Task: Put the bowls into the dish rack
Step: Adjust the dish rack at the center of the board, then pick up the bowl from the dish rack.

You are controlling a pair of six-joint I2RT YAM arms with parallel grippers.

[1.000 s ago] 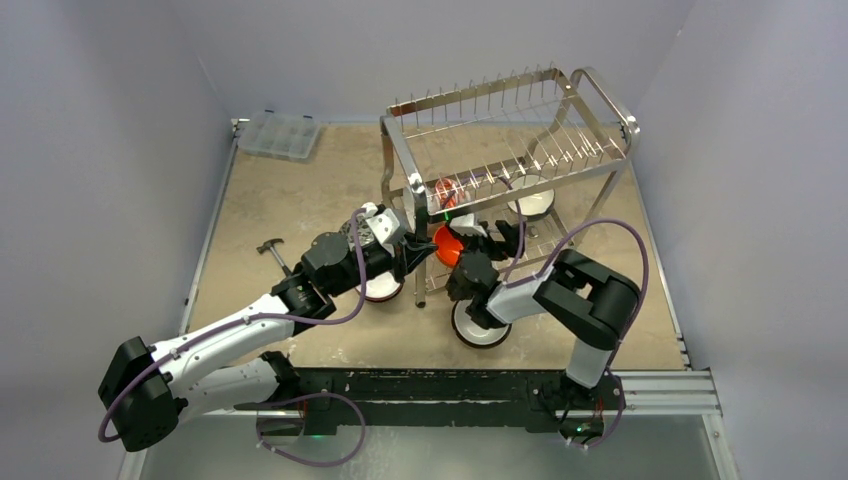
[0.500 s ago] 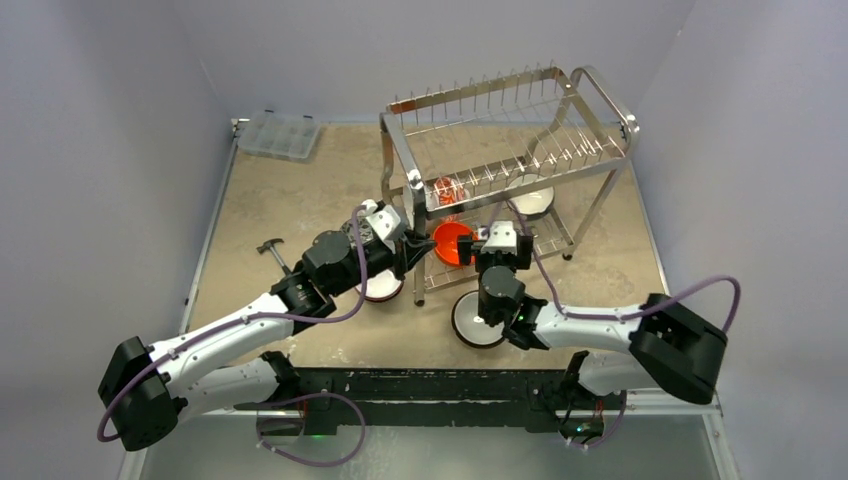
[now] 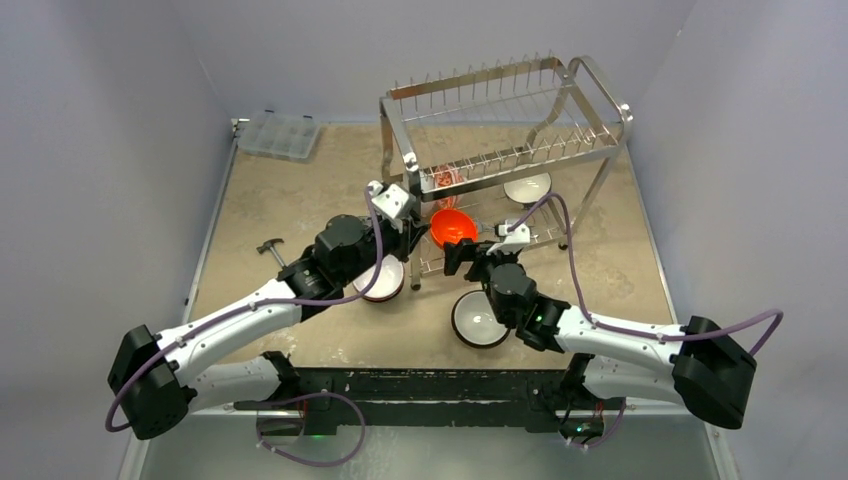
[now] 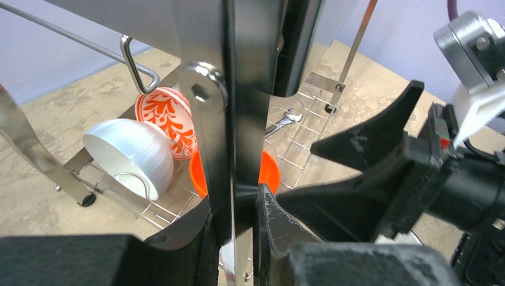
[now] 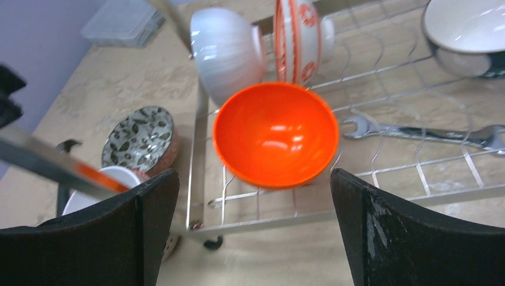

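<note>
The dish rack (image 3: 500,110) stands at the back right. My left gripper (image 3: 408,225) is shut on its near-left upright leg (image 4: 238,119), which passes between the jaws. On the lower tier lie an orange bowl (image 5: 275,134), a white bowl (image 5: 226,50), a red-and-white bowl (image 5: 296,39) and a white-inside dark-outside bowl (image 5: 467,33). My right gripper (image 3: 465,255) is open just in front of the orange bowl (image 3: 452,226), holding nothing. Three more bowls sit on the table: a patterned bowl and a white-inside bowl under my left arm and a dark-rimmed bowl (image 3: 480,318) under my right wrist.
A wrench (image 5: 417,132) lies on the rack's lower grid to the right of the orange bowl. A clear compartment box (image 3: 280,135) sits at the back left corner. A small hammer-like tool (image 3: 270,250) lies on the table left of my left arm.
The rack has shifted away from me with the left gripper on its leg. My right arm has swung its elbow out to the right, its open gripper now just in front of the orange bowl.
</note>
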